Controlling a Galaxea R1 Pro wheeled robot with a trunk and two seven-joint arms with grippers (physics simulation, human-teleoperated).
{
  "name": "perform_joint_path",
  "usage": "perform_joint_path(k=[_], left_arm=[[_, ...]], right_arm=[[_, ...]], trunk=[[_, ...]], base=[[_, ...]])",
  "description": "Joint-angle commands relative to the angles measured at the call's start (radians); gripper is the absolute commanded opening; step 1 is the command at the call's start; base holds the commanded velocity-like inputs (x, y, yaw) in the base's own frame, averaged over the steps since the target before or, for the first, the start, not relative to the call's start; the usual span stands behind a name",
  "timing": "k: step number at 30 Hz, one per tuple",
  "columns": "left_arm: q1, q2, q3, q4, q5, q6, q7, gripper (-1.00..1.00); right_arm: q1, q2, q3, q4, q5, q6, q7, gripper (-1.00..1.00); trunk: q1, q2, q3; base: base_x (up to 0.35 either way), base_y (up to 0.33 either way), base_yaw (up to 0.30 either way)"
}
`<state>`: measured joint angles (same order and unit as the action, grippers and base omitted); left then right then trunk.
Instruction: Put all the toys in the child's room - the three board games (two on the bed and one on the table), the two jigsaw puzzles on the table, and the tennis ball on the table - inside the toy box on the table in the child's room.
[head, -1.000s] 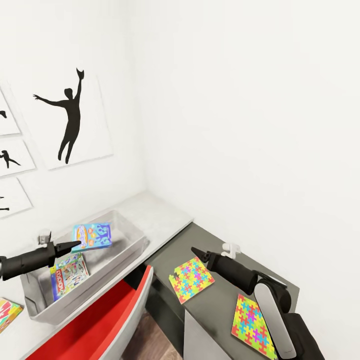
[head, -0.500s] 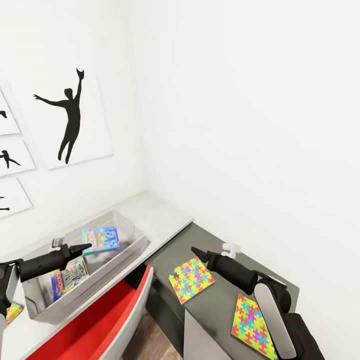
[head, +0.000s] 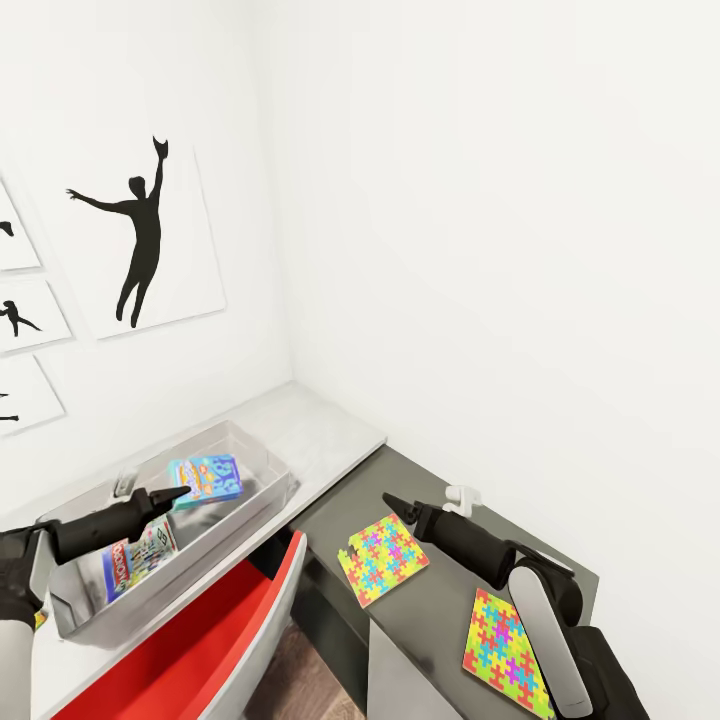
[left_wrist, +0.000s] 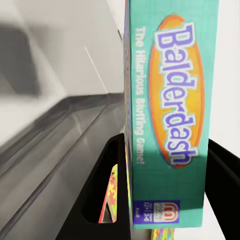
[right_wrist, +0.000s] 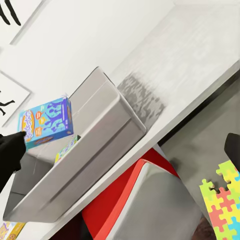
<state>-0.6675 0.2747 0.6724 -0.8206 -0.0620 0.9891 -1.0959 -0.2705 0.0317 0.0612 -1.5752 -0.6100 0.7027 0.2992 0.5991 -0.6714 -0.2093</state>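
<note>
My left gripper (head: 182, 492) is shut on the smaller blue board game (head: 205, 478), printed "Balderdash" (left_wrist: 175, 100). It holds the box tilted, just above the rim of the translucent grey toy box (head: 262, 452) on the table (head: 325, 430). Its black fingers (left_wrist: 102, 180) clamp the game's two faces. A multicoloured board game (head: 135, 562) lies inside the bin. Two jigsaw puzzles (head: 383, 557) (head: 505, 650) lie flat on the desk's lower dark section. My right gripper (head: 390, 501) hovers by the far edge of the farther puzzle with nothing in it. The tennis ball and bed are out of view.
A red chair (head: 200, 640) is tucked under the desk in front of the bin. White walls close the corner behind the desk, with black silhouette prints (head: 140, 235) on the left one. The lower dark desk section (head: 440, 600) ends near my right arm.
My left gripper has carried the blue game rightward, to above the toy box's far half. The right arm and both puzzles have stayed put.
</note>
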Motion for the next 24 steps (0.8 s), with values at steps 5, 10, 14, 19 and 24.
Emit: perform_joint_path(k=[5,10,14,19,24], left_arm=[[-0.026,-0.013,0.004,0.0,-0.01,0.003,0.02,-1.0],[-0.035,-0.016,0.004,0.0,-0.009,0.002,0.059,-1.0],[-0.037,-0.023,0.004,0.0,-0.008,-0.001,0.092,-1.0],[-0.038,-0.033,0.004,0.0,-0.007,-0.002,0.127,-1.0],[-0.05,-0.037,0.004,0.0,0.026,-0.005,0.148,-1.0]], right_arm=[[-0.001,0.001,-0.001,-0.002,-0.001,0.006,0.002,1.0],[-0.001,0.001,0.0,-0.002,-0.001,0.006,0.002,1.0],[-0.001,0.0,-0.001,-0.002,-0.001,0.006,0.003,1.0],[-0.001,0.0,-0.001,-0.002,-0.001,0.006,0.003,1.0],[-0.001,0.0,-0.001,-0.002,-0.001,0.006,0.003,1.0]], trunk=[[0.0,-0.001,-0.002],[0.0,-0.001,-0.002],[0.0,-0.001,-0.007],[0.0,-0.001,-0.015],[0.0,-0.001,-0.023]], base=[[0.0,0.0,0.0],[0.0,0.0,0.0],[0.0,0.0,0.0],[0.0,0.0,0.0],[0.0,0.0,0.0]])
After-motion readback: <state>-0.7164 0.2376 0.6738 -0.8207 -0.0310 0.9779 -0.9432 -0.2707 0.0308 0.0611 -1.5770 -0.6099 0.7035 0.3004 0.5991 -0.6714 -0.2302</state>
